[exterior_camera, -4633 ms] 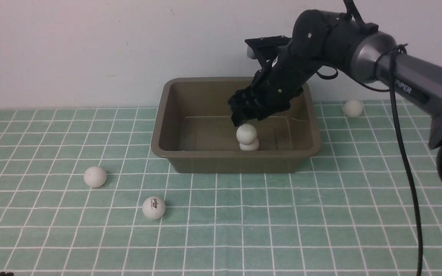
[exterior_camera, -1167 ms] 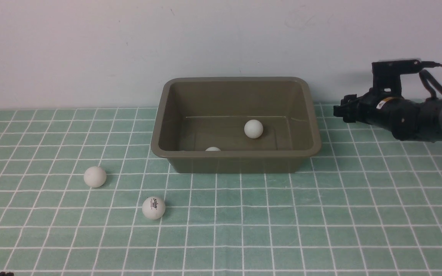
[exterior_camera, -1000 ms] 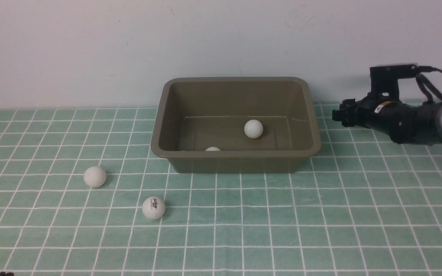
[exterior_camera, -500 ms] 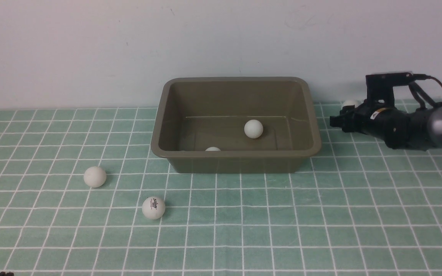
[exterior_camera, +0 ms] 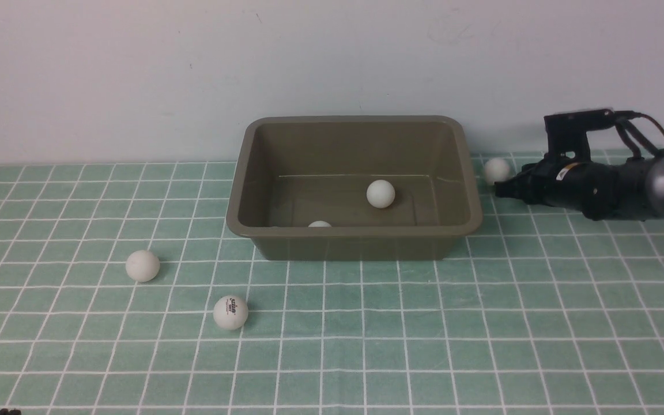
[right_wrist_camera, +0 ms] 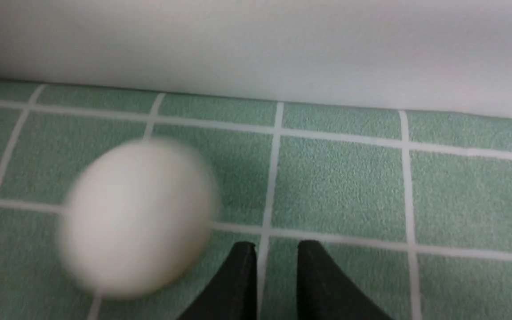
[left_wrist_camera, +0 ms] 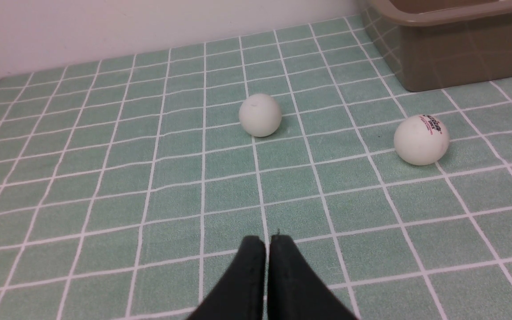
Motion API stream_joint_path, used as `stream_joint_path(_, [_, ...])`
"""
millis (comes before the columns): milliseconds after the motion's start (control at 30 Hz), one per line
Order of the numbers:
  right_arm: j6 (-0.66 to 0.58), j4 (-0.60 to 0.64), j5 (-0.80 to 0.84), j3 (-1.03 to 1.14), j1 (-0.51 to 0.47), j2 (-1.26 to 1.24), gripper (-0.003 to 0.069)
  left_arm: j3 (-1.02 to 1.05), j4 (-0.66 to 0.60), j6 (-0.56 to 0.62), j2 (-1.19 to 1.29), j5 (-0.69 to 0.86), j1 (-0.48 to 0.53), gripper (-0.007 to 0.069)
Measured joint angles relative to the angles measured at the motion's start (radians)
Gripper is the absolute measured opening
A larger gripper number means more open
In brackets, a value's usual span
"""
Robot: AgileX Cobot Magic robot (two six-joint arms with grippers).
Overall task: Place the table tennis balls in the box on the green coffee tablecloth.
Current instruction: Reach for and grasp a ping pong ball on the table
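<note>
On the green coffee tablecloth, the table tennis ball sat just at 10 o'clock of the right gripper, jaws barely apart, empty.

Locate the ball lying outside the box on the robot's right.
Front view, right side: the ball lies on the cloth between the box and the right gripper, near the back wall, not between its jaws.

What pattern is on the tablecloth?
Mint green tablecloth with thin white grid lines; left wrist view.
</note>
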Motion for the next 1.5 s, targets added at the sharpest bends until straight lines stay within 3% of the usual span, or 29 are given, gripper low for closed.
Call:
stream_joint_path(767, [0.0, -0.122, 0.231, 0.038, 0.0, -0.174, 0.0118, 0.0, 0.0, 0.0, 0.0, 0.0, 0.0, -0.0004])
stream_joint_path(1000, [0.039, -0.087, 0.267, 0.338, 0.0, -0.617, 0.0118, 0.0, 0.0, 0.0, 0.0, 0.0, 0.0, -0.0004])
stream_joint_path(1167, [0.046, -0.05, 0.359, 0.44, 0.0, -0.869, 0.0118, 0.0, 0.0, 0.0, 0.0, 0.0, 0.0, -0.0004])
stream_joint_path(1333, [0.046, -0.036, 0.593, 0.496, 0.0, -1.21, 0.0118, 0.0, 0.0, 0.0, 0.0, 0.0, 0.0, -0.0004])
stream_joint_path(1500, [0.046, -0.025, 0.782, 0.499, 0.0, -1.384, 0.0118, 0.0, 0.0, 0.0, 0.0, 0.0, 0.0, -0.0004])
